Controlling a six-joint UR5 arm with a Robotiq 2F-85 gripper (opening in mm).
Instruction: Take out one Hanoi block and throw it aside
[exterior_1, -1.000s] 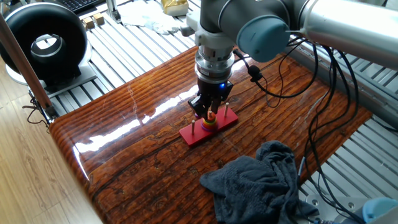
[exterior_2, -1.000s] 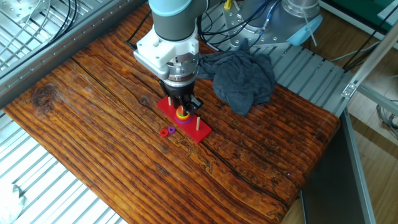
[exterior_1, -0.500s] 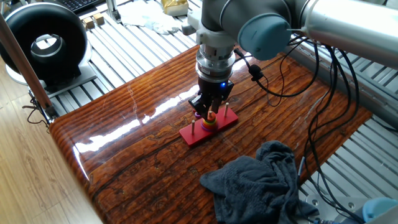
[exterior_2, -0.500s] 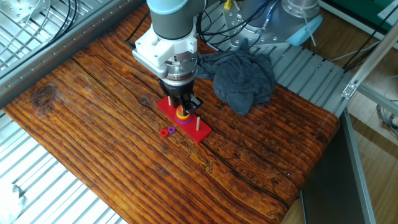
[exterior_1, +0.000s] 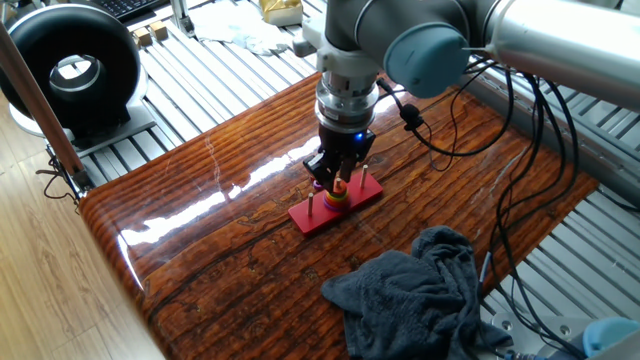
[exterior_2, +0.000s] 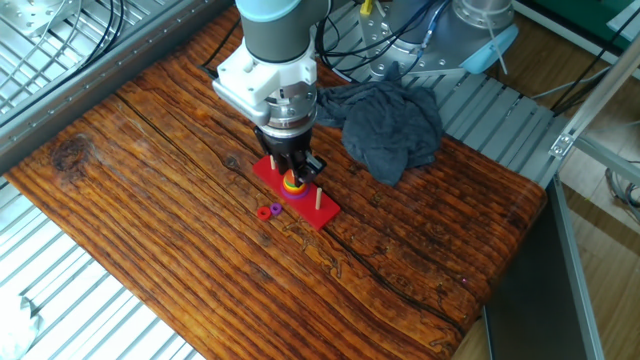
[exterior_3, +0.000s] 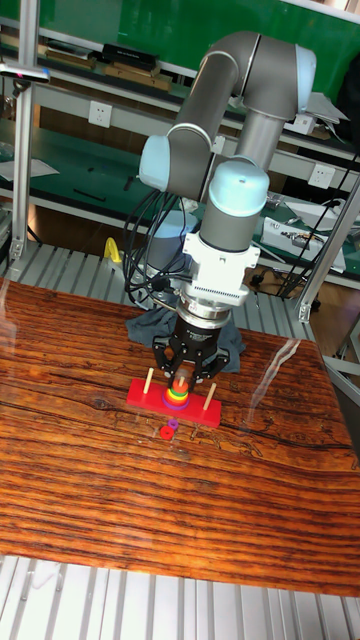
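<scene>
A red base (exterior_2: 323, 212) with three thin pegs sits mid-table, with a stack of coloured rings (exterior_2: 292, 184) on its middle peg. The Hanoi block (exterior_2: 264, 212), a tiny red ring, lies flat on the wood just off the base's edge, touching a small purple ring (exterior_2: 276, 208). Both also show in the tall view, the Hanoi block (exterior_3: 163, 432) beside the purple ring (exterior_3: 172, 425). My gripper (exterior_2: 291, 172) points straight down over the middle peg. Its fingers stand apart on either side of the stack's reddish top ring (exterior_3: 180, 383). The fingertips are partly hidden behind the stack.
A crumpled dark grey cloth (exterior_2: 390, 120) lies on the table behind the base, near the arm's cables. The wooden table (exterior_2: 150, 170) is edged by metal slats. A black round device (exterior_1: 70, 70) stands off the table's corner.
</scene>
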